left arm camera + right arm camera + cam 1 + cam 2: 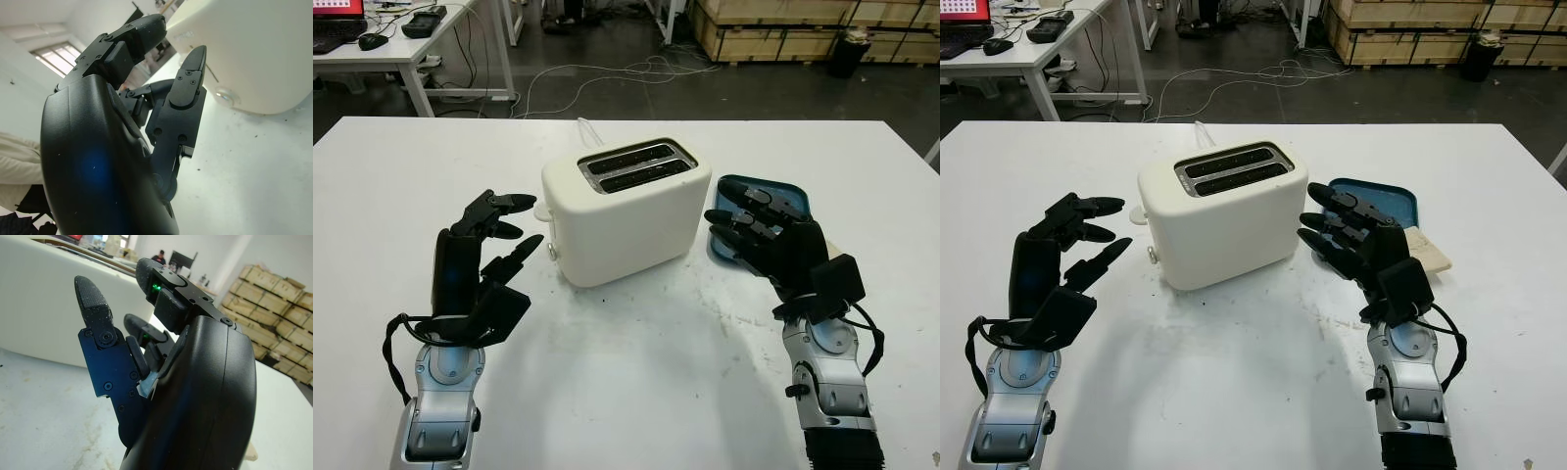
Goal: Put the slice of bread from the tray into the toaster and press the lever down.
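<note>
While both hands hang empty on either side of the toaster, the scene breaks down as follows.

Toaster: the cream toaster (625, 208) stands mid-table on the white table (636, 392), two slots facing up and nothing visible in them; a small lever knob (1152, 255) shows on the end nearest the left hand.

Tray: the blue tray (1393, 203) sits just beside the toaster on the robot's right, partly hidden behind the right hand.

Bread: the slice of bread (1427, 251) lies at the tray's near right edge, apparently overhanging it onto the table, flat and pale.

Left hand: the left hand (484, 259) is raised above the table near the toaster's lever end, fingers extended toward it and gripping nothing.

Right hand: the right hand (1361, 245) is raised over the tray's near side, fingers extended and gripping nothing, the bread just beside it.

Handling: judged light, soft and easily crushed or torn; a gentle pinch across the two flat faces near one edge should serve, so the slice hangs upright for the slot.

Risk: squeezing hard could fold it.
</note>
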